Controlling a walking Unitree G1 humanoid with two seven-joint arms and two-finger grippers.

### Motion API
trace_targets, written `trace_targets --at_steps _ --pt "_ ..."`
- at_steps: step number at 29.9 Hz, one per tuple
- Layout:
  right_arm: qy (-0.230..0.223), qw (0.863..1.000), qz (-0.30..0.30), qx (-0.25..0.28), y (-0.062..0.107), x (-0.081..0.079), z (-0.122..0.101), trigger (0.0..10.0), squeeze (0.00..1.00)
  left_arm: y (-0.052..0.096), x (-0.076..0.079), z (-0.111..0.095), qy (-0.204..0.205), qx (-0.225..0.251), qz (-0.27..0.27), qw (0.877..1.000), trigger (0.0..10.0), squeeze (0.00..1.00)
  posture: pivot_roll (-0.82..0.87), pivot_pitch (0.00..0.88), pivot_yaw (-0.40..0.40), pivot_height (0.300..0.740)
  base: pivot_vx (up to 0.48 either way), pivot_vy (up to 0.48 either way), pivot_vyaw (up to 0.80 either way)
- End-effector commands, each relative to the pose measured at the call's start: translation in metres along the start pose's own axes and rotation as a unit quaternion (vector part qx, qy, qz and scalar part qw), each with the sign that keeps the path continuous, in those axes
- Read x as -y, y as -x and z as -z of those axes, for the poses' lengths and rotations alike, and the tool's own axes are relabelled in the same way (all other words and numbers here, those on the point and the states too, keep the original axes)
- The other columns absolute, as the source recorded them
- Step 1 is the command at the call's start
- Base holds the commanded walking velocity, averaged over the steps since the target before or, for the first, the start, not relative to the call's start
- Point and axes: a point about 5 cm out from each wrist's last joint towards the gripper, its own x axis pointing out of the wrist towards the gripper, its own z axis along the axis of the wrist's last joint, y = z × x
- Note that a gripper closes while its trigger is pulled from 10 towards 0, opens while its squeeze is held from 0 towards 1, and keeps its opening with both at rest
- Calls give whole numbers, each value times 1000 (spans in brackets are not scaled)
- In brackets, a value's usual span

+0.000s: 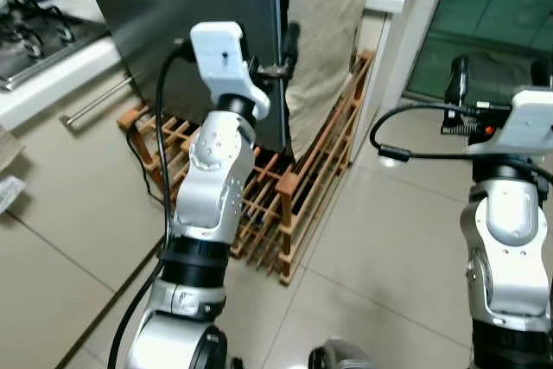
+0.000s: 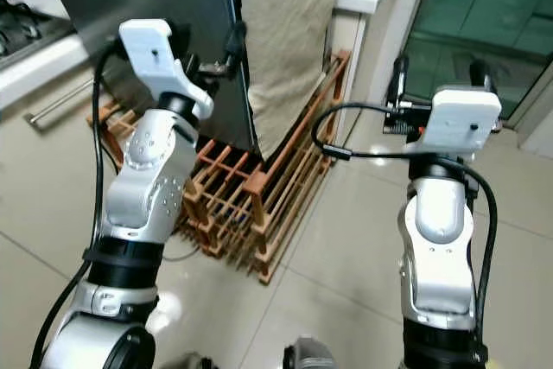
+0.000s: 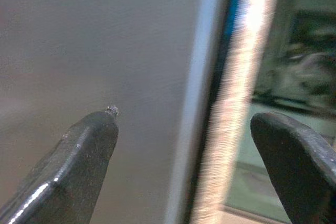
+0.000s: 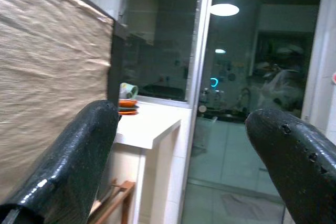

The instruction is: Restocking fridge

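At fridge door edge (image 1: 281, 41): left end effector (image 1: 281, 58) raised, fingers spread wide, straddling it. Right end effector (image 2: 436, 84) held up apart, fingers wide, gripping nothing. Wooden rack (image 1: 294, 187) below left end effector.

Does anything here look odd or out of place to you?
One thing: the dark fridge stands on a slatted wooden rack on the floor, and a beige cloth hangs over its side. Nothing looks spilled or broken. The left gripper is open at the door's edge.

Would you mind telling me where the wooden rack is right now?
The wooden rack sits on the tiled floor under the dark fridge door, just ahead of the left gripper, left of centre in the eye views.
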Motion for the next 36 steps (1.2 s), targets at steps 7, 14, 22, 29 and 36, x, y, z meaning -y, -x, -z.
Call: trace_targets --at_steps 7,14,22,29,36 --pt "-15 999 -5 -44 10 -5 18 10000 271 -10 -9 19 -24 -51 5 998 10000 0 -230 102 63 732 0 0 -114" --pt "-6 998 -1 -56 13 -2 25 10000 275 -9 -10 22 -24 -57 5 998 10000 0 -234 105 60 732 0 0 -800" --pt "-4 998 -14 -66 17 -6 29 10000 247 -11 -11 21 -7 -53 -4 999 10000 0 -233 109 60 732 0 0 -100" --pt "-5 998 -12 -65 18 -6 31 10000 267 -9 -8 21 -8 -55 5 998 10000 0 -232 96 66 732 0 0 -377" --pt "0 998 -17 -60 18 -4 31 10000 267 1 -7 30 5 -71 -11 997 10000 0 -234 83 62 732 0 0 0"
